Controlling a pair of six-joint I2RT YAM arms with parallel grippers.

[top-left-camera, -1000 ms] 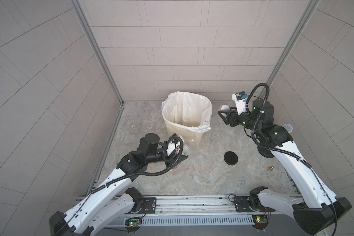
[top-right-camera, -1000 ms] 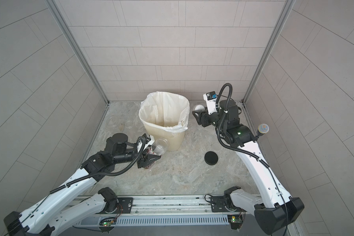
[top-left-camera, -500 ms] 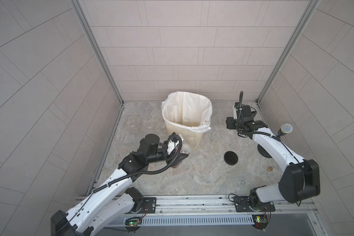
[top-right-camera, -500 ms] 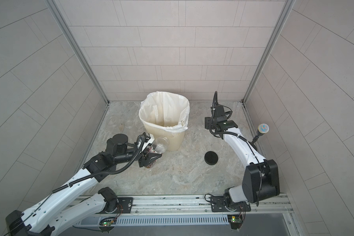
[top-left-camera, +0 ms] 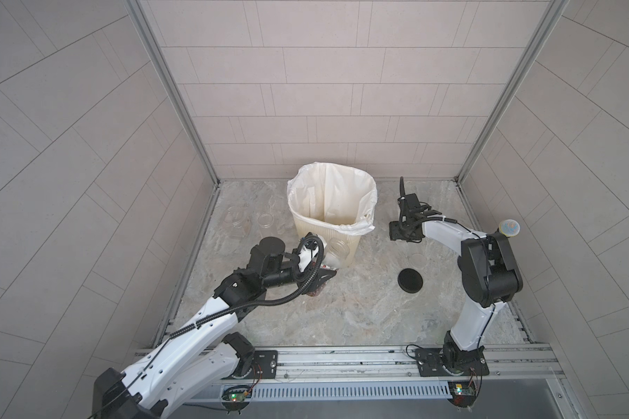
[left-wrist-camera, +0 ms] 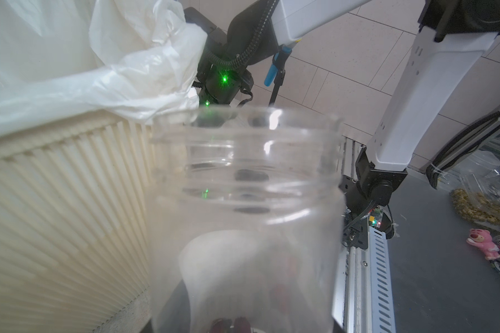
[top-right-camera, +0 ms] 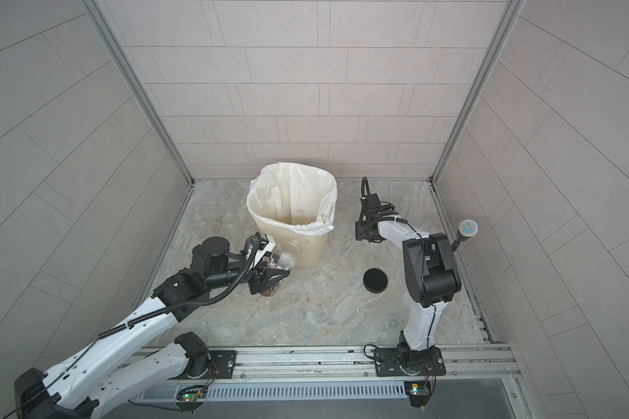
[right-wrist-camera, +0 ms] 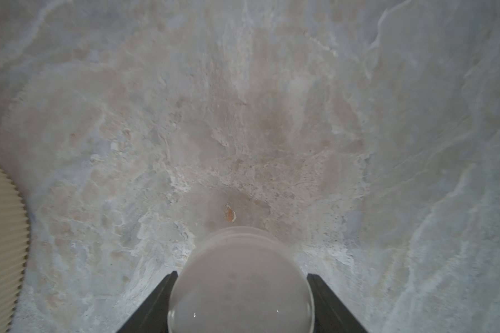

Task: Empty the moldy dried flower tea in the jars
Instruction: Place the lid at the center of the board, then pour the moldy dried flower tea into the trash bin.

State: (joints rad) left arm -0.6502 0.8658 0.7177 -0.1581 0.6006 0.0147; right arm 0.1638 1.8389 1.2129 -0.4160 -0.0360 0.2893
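Two clear jars are being held. The left gripper [top-left-camera: 321,281] is clamping the tall jar [left-wrist-camera: 243,201] low on its body. The open mouth is tilting upward just beside the near wall of the ribbed bin [top-left-camera: 313,232], not yet over its rim. Reddish dried flower tea [left-wrist-camera: 231,324] is lying in the base. The right gripper [right-wrist-camera: 241,275] is pinching the small jar [right-wrist-camera: 240,297], seemingly empty, low over the table [right-wrist-camera: 272,115] right of the bin. Both are probably handling as light, stiff, slippery shells, so gripping the body is looking safest.
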